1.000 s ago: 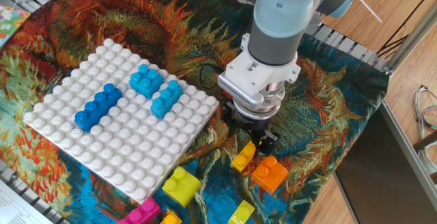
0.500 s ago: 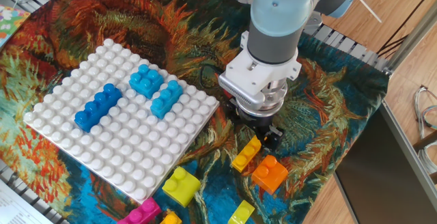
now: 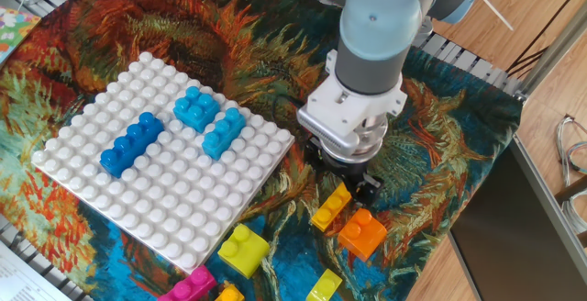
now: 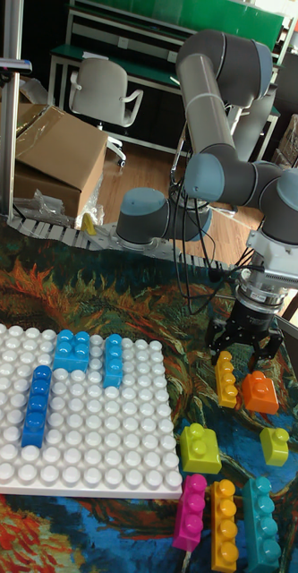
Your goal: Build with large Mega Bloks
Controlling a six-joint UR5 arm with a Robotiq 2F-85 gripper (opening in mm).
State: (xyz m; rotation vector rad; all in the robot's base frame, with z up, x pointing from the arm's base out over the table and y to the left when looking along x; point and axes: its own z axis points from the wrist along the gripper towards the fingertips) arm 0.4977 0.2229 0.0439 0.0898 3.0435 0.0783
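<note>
My gripper (image 4: 245, 347) hangs open just above the cloth, nothing between its fingers; in the fixed view the gripper (image 3: 342, 174) sits under the grey wrist. Right in front of it lie a long yellow-orange Mega Blok (image 3: 330, 206) (image 4: 225, 378) and a short orange one (image 3: 362, 234) (image 4: 259, 392), both apart from the fingers. On the white baseplate (image 3: 165, 200) (image 4: 86, 448) stand a dark blue brick (image 3: 131, 142) (image 4: 36, 405) and two light blue bricks (image 3: 196, 108) (image 3: 224, 131).
Loose bricks lie along the near edge: a lime one (image 4: 200, 448), a small lime one (image 4: 274, 445), then pink (image 4: 190, 512), orange (image 4: 223, 524) and teal (image 4: 259, 524) long ones. A patterned cloth (image 3: 229, 35) covers the table. A wooden floor shows on the right.
The arm has shifted slightly to the right, uncovering more of the long yellow-orange brick. The bricks on the baseplate have not moved.
</note>
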